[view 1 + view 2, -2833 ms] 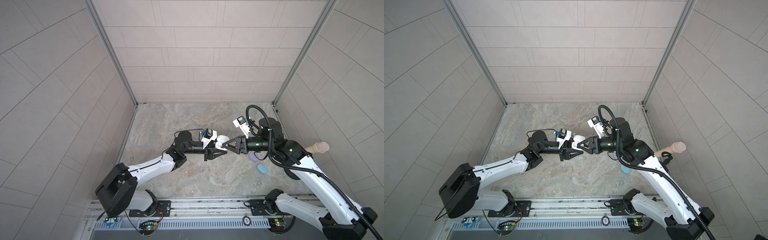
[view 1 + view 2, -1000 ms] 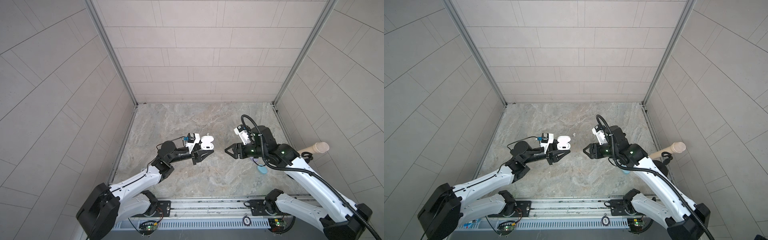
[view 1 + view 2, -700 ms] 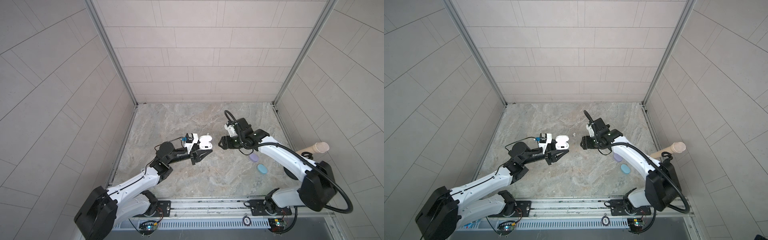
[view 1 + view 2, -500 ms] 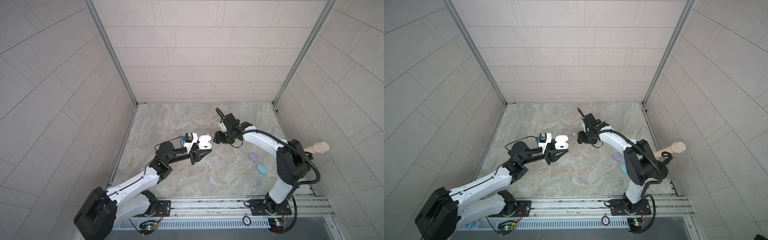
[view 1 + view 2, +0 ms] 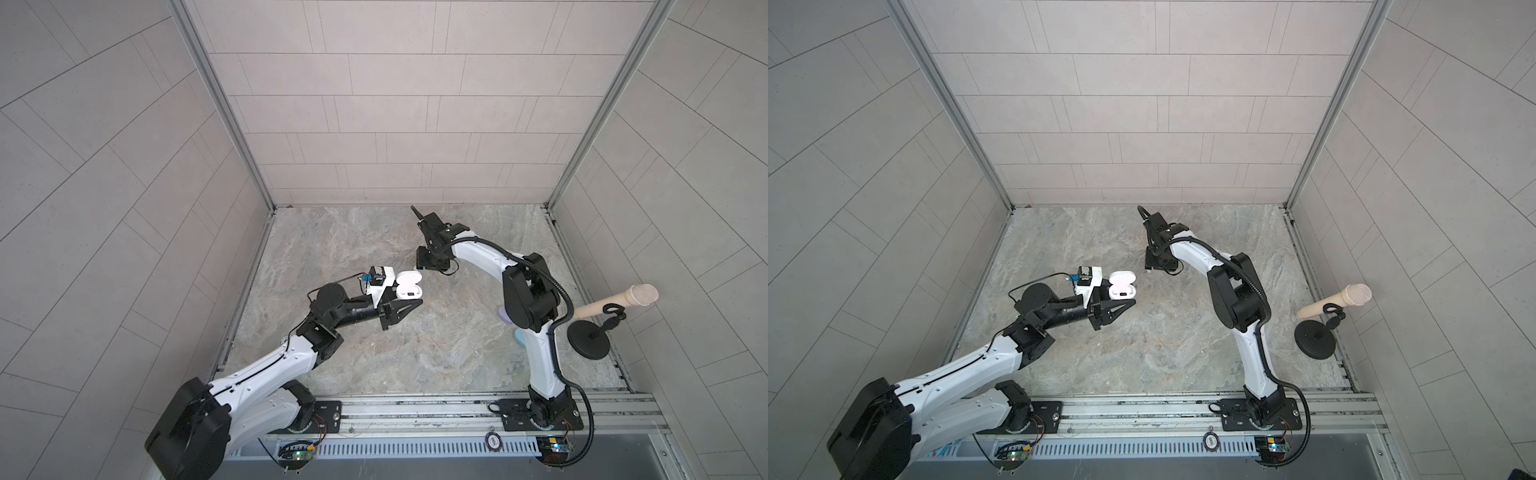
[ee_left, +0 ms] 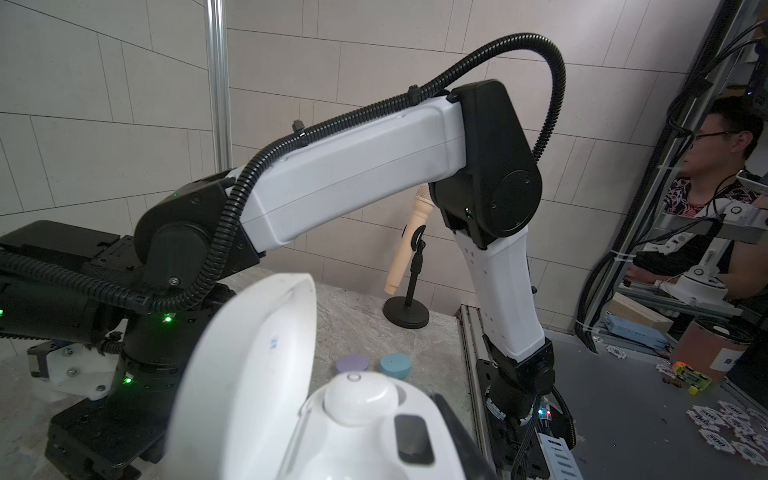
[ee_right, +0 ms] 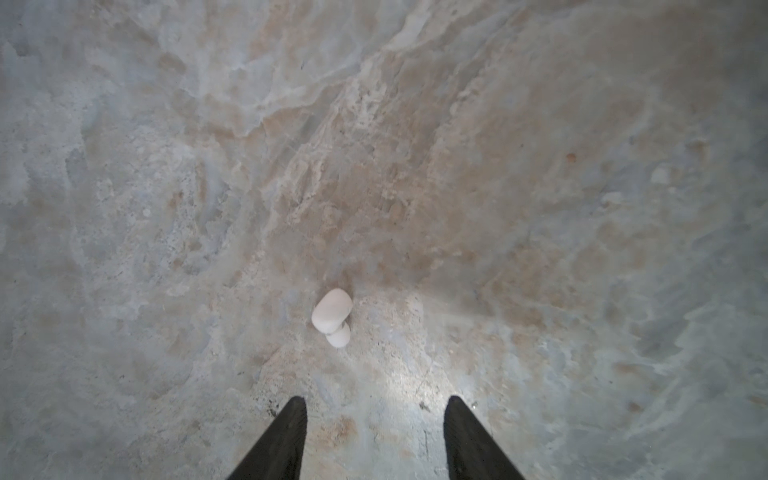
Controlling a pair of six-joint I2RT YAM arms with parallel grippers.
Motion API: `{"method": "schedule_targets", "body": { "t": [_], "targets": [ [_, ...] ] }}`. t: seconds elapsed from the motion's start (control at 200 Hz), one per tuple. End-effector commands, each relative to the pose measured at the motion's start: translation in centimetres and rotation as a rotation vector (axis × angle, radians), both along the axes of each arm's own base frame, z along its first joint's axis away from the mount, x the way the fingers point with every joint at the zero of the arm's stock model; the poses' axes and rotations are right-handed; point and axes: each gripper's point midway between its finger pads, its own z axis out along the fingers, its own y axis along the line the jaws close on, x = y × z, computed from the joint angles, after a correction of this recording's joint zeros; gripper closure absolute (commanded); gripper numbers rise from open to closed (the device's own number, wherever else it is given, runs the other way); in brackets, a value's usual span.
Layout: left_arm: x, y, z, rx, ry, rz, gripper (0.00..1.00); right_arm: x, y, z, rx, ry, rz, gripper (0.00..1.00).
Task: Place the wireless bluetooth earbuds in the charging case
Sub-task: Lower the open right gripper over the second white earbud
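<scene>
My left gripper [image 5: 413, 296] is shut on the white charging case [image 5: 408, 286], held above the table left of centre with its lid [image 6: 249, 374] swung open. One white earbud [image 6: 359, 397] sits in the case. A second white earbud [image 7: 332, 316] lies on the stone tabletop. My right gripper [image 7: 375, 398] hangs over the table near the back, pointing down, open, with nothing between its fingers. That earbud lies just ahead of the fingertips [image 7: 297, 415]. In both top views the right gripper [image 5: 432, 266] [image 5: 1156, 264] hides this earbud.
A lilac case [image 6: 352, 363] and a light blue case [image 6: 395, 365] lie closed on the table by the right arm's base, the lilac case [image 5: 503, 316] partly hidden in a top view. A microphone on a black stand [image 5: 588, 338] is at the right edge.
The right arm has swung from the middle right toward the back of the table, its gripper now pointing down at the loose earbud. The left arm with the case has drawn back to the left.
</scene>
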Motion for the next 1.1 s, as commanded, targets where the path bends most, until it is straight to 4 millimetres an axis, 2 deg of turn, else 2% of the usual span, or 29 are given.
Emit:
{"method": "schedule_targets", "body": {
  "t": [0.0, 0.27, 0.601, 0.861, 1.096],
  "targets": [
    [-0.3, 0.2, 0.3, -0.007, -0.025, -0.008, 0.9, -0.3, -0.4, -1.1, -0.068, 0.046, -0.036, 0.44],
    [-0.3, 0.2, 0.3, -0.005, -0.024, -0.014, 0.9, 1.2, 1.1, -1.9, -0.076, 0.036, -0.04, 0.45],
    [-0.5, 0.2, 0.3, -0.006, -0.025, -0.017, 0.91, 1.3, 2.2, -3.5, -0.087, 0.067, -0.029, 0.47],
    [-0.5, 0.3, 0.3, -0.006, -0.027, -0.018, 0.91, 1.3, 3.7, -3.9, -0.068, 0.073, 0.001, 0.48],
    [-0.6, 0.3, 0.2, -0.005, -0.023, -0.02, 0.91, 1.2, 4.2, -4.6, -0.077, 0.092, 0.013, 0.49]
  ]
}}
